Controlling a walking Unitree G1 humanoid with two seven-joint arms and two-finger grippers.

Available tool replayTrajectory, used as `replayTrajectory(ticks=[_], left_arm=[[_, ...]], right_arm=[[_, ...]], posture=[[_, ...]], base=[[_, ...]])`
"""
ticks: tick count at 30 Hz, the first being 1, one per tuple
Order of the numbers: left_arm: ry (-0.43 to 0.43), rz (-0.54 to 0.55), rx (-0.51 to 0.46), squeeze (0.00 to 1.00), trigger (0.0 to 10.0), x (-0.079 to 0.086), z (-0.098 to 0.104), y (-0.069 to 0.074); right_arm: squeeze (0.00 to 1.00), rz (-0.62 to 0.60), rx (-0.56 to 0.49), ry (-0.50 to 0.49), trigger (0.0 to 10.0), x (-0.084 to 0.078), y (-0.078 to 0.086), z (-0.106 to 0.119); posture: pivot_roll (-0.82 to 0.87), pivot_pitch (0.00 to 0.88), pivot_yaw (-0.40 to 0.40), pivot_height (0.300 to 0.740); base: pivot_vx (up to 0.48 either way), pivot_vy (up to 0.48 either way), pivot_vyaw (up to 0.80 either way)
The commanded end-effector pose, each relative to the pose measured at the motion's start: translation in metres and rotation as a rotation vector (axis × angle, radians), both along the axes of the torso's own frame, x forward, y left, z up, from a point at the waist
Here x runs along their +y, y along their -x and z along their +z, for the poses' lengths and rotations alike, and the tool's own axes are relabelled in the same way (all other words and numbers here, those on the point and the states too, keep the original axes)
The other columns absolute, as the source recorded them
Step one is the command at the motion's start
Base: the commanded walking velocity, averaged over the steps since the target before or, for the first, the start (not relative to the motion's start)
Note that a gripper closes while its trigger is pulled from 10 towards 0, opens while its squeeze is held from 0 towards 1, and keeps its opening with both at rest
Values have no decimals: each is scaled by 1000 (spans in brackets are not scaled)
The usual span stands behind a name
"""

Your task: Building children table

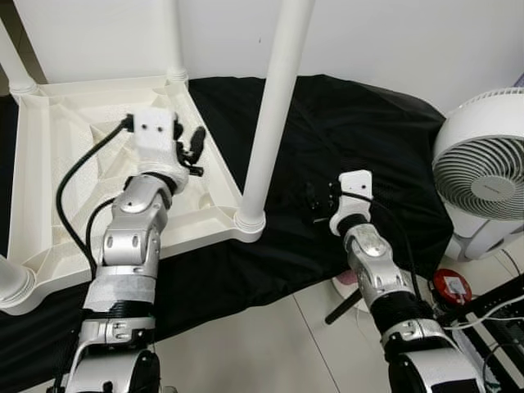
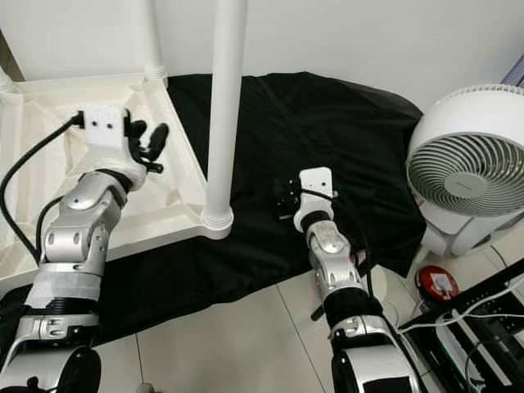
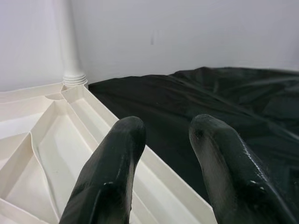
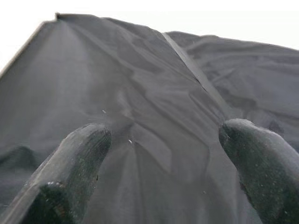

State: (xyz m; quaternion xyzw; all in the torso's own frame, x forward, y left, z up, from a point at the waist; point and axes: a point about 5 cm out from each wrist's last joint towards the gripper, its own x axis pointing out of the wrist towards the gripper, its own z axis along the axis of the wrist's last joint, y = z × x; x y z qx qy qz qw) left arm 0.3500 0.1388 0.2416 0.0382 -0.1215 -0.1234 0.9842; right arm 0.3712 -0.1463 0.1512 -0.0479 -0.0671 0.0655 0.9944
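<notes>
Across the left half of the left eye frame, the white children's table is lying upside down on a black cloth, its ribbed underside facing up. Legs are already standing in its corner sockets: the nearest leg is rising out of the top of the frame from the socket at centre, a second leg is standing at the far corner at the top, and parts of two more are showing at the upper left and lower left edges. Whether each is seated fully home is hard to judge from these views, so the build is probably nearing its end, with checking the legs and turning the table upright likely remaining.

The left gripper is hovering over the tray-like underside, just inside the rim that runs toward the near leg; in the left wrist view its two fingers are standing apart with nothing between them. The right gripper is hanging over the bare cloth to the right of the near leg, well apart from the table, and its fingers are spread wide and empty.

At the right edge a white fan is standing on the floor, with a small red object just below it.
</notes>
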Motion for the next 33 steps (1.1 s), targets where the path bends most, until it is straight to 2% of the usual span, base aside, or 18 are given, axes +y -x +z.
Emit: replayTrajectory(ticks=[1, 5, 8, 9, 10, 11, 12, 15, 22, 23, 24, 25, 26, 27, 29, 30, 32, 33], left_arm=[[-35, 1, 15, 0, 10000, -4, -8, 1], [-63, 47, 19, 0, 10000, 1, -9, -1], [-87, 151, 11, 0, 10000, 19, -7, -5], [-87, 151, 11, 0, 10000, 19, -7, -5], [-95, 204, 12, 0, 10000, 28, -6, -6], [-95, 204, 12, 0, 10000, 28, -6, -6], [-117, 286, 22, 0, 10000, 41, -8, -6], [-129, 323, 36, 0, 10000, 47, -11, -5], [-202, 112, 97, 0, 10000, 40, -26, 2], [-202, 112, 97, 0, 10000, 40, -26, 2], [-219, 49, 136, 0, 10000, 39, -33, 5], [-219, 49, 136, 0, 10000, 39, -33, 5], [-291, 2, 199, 0, 10000, 42, -47, 9], [-291, 2, 199, 0, 10000, 42, -47, 9], [-430, 3, 300, 0, 10000, 52, -69, 14], [-430, 3, 300, 0, 10000, 52, -69, 14], [-539, 79, 340, 0, 10000, 63, -77, 15], [-539, 79, 340, 0, 10000, 63, -77, 15]], right_arm=[[0, -16, 23, -6, 10000, 1, -4, -3], [0, -13, 36, -5, 10000, 5, -7, -3], [0, 22, 51, 16, 10000, 11, -10, -4], [0, 22, 51, 16, 10000, 11, -10, -4], [0, 52, 65, 26, 10000, 16, -11, -5], [0, 52, 65, 26, 10000, 16, -11, -5], [0, 98, 82, 50, 10000, 21, -12, -6], [0, 125, 92, 58, 10000, 25, -13, -7], [0, 166, 103, 71, 10000, 31, -15, -6], [0, 166, 103, 71, 10000, 31, -15, -6], [0, 171, 104, 72, 10000, 32, -16, -5], [0, 171, 104, 72, 10000, 32, -16, -5], [0, 175, 104, 74, 10000, 33, -16, -5], [0, 175, 104, 74, 10000, 33, -16, -5], [0, 186, 102, 76, 10000, 36, -17, -3], [0, 186, 102, 76, 10000, 36, -17, -3], [0, 199, 97, 70, 10000, 39, -17, -2], [0, 199, 97, 70, 10000, 39, -17, -2]], posture=[[93, 69, -107, 740], [98, 70, -110, 740], [107, 68, -113, 740], [107, 68, -113, 740], [113, 68, -116, 740], [113, 68, -116, 740], [113, 68, -116, 740], [113, 68, -116, 740], [116, 71, -113, 740], [116, 71, -113, 740], [122, 75, -113, 740], [122, 75, -113, 740], [123, 76, -110, 740], [123, 76, -110, 740], [125, 78, -108, 740], [125, 78, -108, 740], [129, 81, -105, 740], [129, 81, -105, 740]], base=[[0, 0, 0], [0, 0, 0], [0, 0, 0], [0, 0, 0], [0, 0, 0], [0, 0, 0], [0, 0, 0], [0, 0, 0], [0, 0, 0], [0, 0, 0], [0, 0, 0], [0, 0, 0], [0, 0, 0], [0, 0, 0], [0, 0, 0], [0, 0, 0], [0, 0, 0], [0, 0, 0]])
